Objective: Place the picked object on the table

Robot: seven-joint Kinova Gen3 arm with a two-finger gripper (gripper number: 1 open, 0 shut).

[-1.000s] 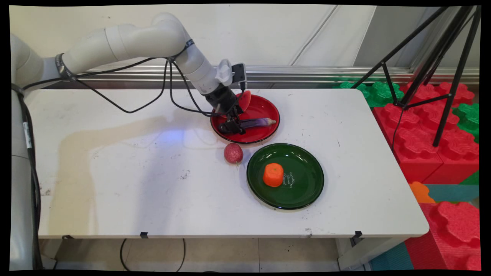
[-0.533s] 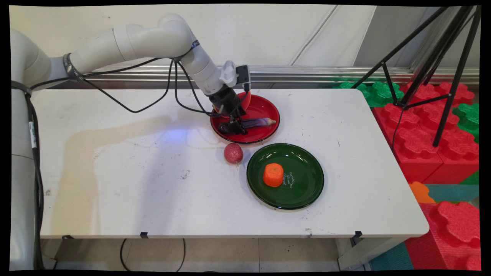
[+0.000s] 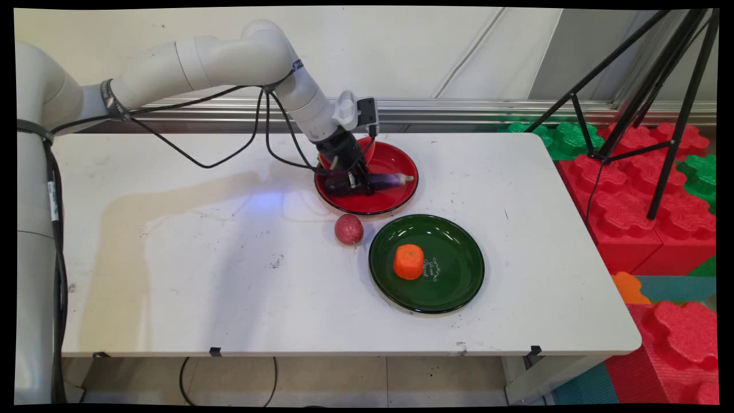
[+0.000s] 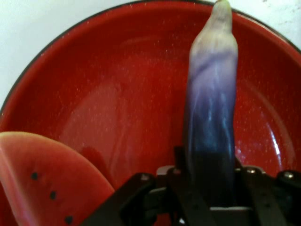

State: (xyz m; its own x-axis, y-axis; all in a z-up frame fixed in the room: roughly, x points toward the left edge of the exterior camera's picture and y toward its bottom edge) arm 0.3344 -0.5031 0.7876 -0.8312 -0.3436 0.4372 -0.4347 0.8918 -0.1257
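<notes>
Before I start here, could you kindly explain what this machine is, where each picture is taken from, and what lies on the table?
It is a white robot arm ending in a black two-finger claw. One picture looks down across the white table from a fixed camera; the other comes from a camera on the hand itself. A red plate holds a purple eggplant, which the claw grips around its middle, and a watermelon slice. Nearby are a green plate carrying an orange piece, and a reddish round fruit on the table.
</notes>
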